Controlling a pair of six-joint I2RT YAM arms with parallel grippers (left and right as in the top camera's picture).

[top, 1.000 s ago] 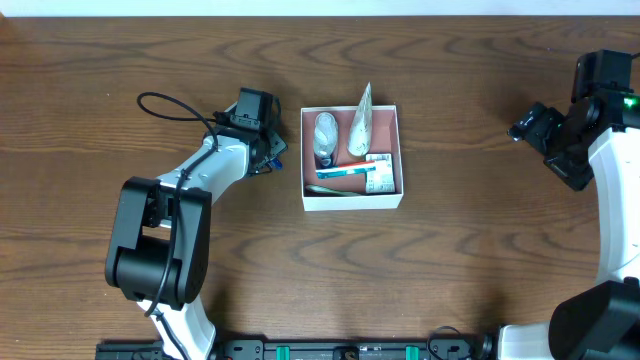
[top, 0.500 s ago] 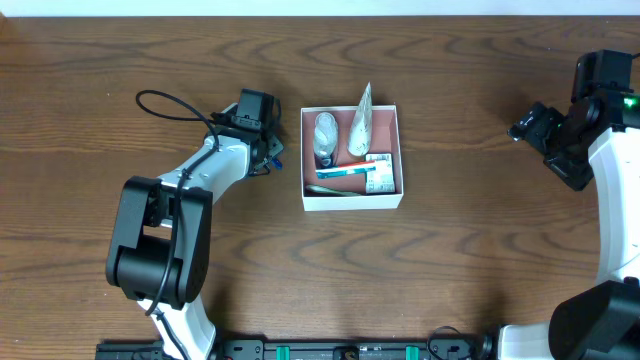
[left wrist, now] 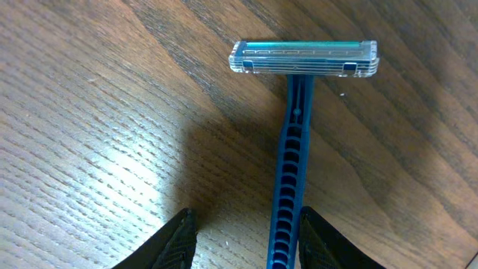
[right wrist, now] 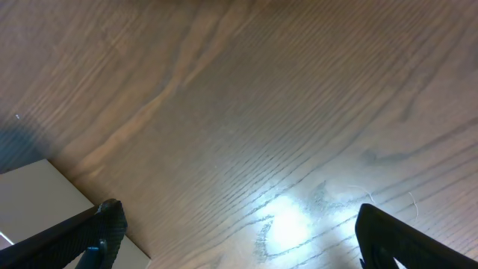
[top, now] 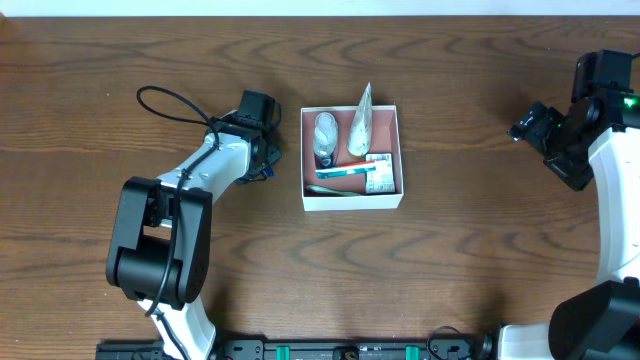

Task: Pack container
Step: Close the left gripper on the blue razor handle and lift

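Observation:
The container (top: 352, 203), a small square white-walled box with a pinkish inside, stands at the table's middle. It holds a small bottle (top: 326, 133), a white tube (top: 359, 125), a toothbrush and a small carton. A blue disposable razor (left wrist: 296, 127) lies flat on the wood left of the box. My left gripper (left wrist: 246, 243) is open and straddles the razor's handle, which lies close to the right finger. From overhead the left gripper (top: 262, 158) hides most of the razor. My right gripper (top: 528, 126) is open and empty, far right of the box, and it also shows in the right wrist view (right wrist: 239, 239).
A black cable (top: 165, 100) loops from the left arm over the table's back left. A white corner (right wrist: 30, 202) shows at the left edge of the right wrist view. The table's far edge runs along the top of the overhead view.
The left gripper has turned and shifted slightly nearer, with the razor's blue part still showing beside it. The right arm has not moved.

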